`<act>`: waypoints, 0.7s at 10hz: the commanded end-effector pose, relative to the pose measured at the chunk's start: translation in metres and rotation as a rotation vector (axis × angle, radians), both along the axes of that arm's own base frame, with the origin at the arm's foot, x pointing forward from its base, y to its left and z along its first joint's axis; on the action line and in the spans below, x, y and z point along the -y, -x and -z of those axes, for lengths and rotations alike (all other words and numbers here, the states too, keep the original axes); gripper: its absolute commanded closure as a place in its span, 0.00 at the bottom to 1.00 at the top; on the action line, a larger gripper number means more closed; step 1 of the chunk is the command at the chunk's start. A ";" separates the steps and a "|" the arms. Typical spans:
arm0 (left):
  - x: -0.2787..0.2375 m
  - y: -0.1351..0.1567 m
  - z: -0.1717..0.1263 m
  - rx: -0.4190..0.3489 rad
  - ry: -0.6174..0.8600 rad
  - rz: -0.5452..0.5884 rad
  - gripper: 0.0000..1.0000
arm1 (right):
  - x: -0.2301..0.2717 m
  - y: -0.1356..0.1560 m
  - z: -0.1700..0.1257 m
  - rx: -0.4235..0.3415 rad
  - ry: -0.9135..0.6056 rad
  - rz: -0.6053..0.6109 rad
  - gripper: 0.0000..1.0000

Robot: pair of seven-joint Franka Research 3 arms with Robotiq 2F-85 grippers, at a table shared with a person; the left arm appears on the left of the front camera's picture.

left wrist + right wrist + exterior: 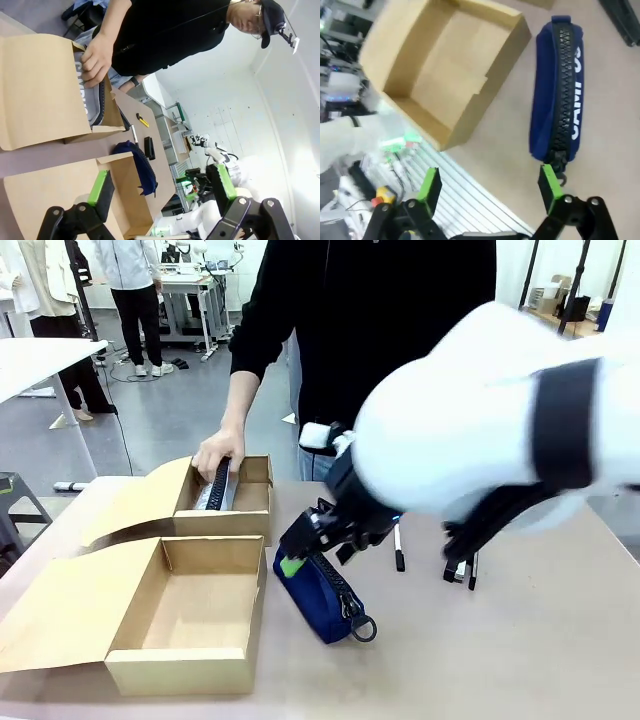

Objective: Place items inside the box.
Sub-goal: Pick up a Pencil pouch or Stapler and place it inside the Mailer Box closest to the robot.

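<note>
Right gripper is spread wide with the navy CAMPUS pouch at its 1 o'clock, left gripper spread apart too.

On the worktop, an open box sits front left, with a second box just behind it. A zip pouch lies just right of the front box, with a pen and staplers farther right. Another pouch sits in the rear box under a person's hand.

R claw, L claw: both agape
</note>
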State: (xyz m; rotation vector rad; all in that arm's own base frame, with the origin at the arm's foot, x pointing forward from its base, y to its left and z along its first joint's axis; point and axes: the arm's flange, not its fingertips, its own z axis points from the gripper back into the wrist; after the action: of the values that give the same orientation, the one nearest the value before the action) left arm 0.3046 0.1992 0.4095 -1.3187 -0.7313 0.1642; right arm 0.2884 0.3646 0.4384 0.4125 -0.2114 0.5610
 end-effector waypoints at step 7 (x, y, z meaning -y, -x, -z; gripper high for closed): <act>0.001 0.001 0.000 0.035 0.009 -0.004 0.00 | -0.057 -0.034 0.026 -0.023 0.212 0.013 0.00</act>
State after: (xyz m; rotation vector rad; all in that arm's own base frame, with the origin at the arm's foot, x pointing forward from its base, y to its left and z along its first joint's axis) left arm 0.3045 0.1994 0.4093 -1.3191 -0.7317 0.1644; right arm 0.3060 0.3951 0.4095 0.2747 -0.1392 0.5995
